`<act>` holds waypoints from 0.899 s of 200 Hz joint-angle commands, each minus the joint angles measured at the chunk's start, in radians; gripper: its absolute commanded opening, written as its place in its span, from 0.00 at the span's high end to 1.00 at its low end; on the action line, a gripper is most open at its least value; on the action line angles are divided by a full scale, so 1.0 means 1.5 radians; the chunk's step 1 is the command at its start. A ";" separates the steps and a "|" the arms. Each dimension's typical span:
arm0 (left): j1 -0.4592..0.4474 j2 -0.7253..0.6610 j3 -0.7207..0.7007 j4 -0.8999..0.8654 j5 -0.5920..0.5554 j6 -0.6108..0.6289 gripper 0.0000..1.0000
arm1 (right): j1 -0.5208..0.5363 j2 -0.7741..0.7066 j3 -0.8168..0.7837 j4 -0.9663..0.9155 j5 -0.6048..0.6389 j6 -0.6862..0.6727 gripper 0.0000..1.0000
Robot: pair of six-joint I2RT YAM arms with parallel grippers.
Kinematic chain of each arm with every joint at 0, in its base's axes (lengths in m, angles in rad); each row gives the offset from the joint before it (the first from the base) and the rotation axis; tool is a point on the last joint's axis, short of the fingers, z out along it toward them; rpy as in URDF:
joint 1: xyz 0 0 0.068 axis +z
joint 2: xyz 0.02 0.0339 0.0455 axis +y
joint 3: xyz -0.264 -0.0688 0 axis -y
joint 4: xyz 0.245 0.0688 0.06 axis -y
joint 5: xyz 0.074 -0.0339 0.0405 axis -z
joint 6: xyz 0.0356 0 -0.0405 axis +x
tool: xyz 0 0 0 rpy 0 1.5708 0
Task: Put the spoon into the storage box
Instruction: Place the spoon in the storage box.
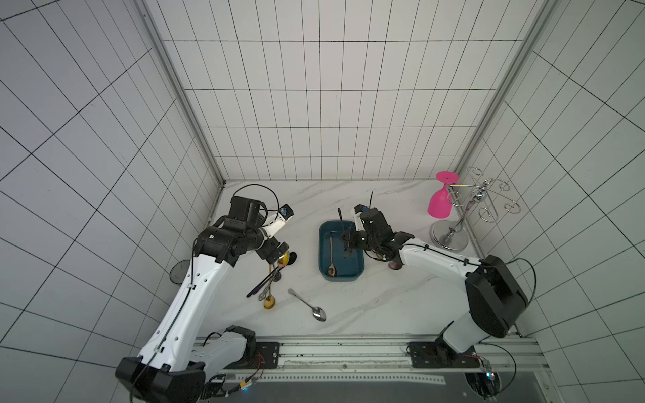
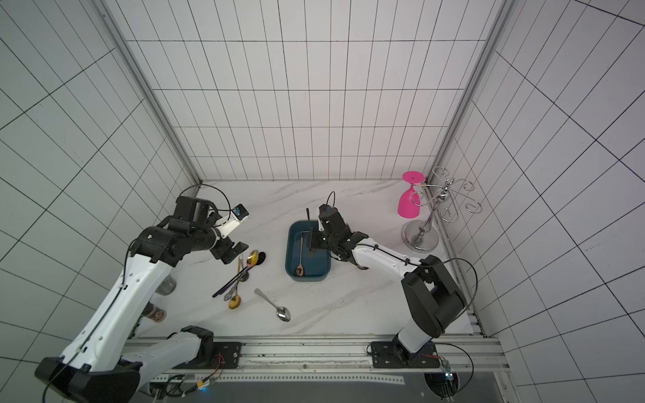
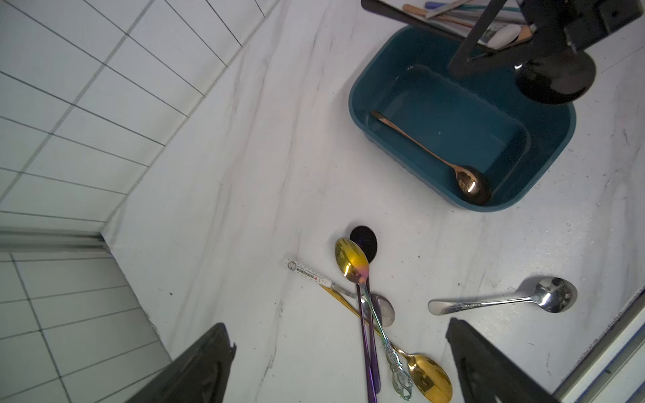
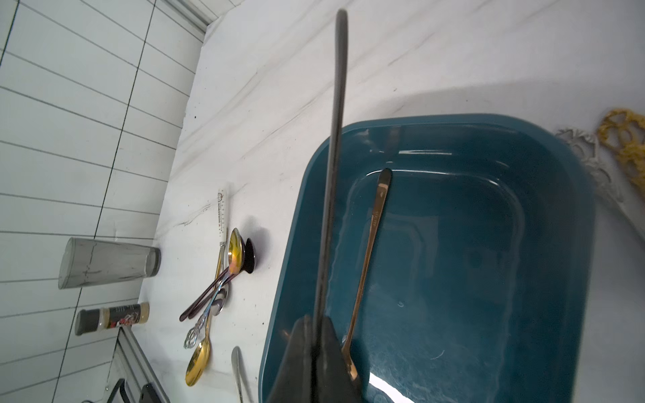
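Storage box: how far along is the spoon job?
Done: one copper spoon lies inside the storage box. In hand: the right gripper holds a black spoon over it. Left: a silver spoon and a spoon pile on the table; the left gripper is open near the pile.

White arm shells (image 1: 195,300), black joints (image 1: 223,240), looping black cables (image 1: 257,185).

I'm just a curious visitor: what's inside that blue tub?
One copper-coloured spoon lies on the floor of the storage box. The right gripper, shut on a black spoon above it, covers a small part of the floor.
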 commanded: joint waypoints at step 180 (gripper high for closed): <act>0.151 0.097 -0.205 0.114 -0.073 -0.169 0.21 | 0.042 0.109 0.013 0.008 -0.022 0.140 0.70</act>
